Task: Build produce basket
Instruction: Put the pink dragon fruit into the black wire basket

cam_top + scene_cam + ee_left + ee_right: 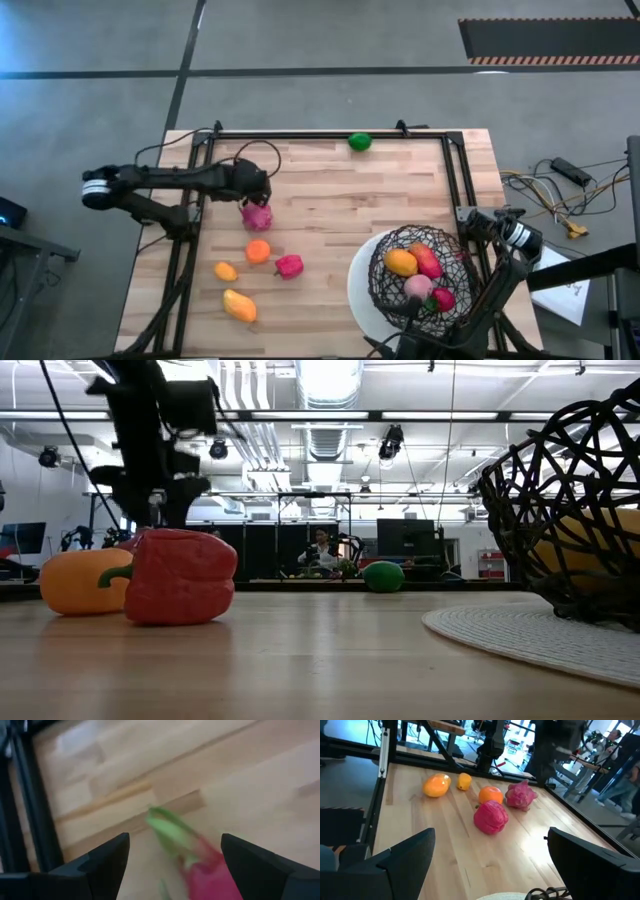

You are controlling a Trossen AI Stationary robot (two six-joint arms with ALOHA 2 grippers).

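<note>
High view shows the left gripper [256,200] spread over the pink dragon fruit [257,215], left of the basket [425,268]; its blurred leaves probably could slip.

Wooden table [330,200] inside black frame rails [320,134]; cables [560,195] on grey floor; person [322,550] seated beyond table.

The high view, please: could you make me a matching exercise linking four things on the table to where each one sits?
Things:
1. round green fruit
2. black wire-mesh basket
3. pink dragon fruit with green leaf tips
4. left gripper

Places:
A. directly above the dragon fruit, fingers open
B. alone at the table's far edge
C. on the white round base
D. under the left gripper

Pairs: 1-B, 2-C, 3-D, 4-A
</note>
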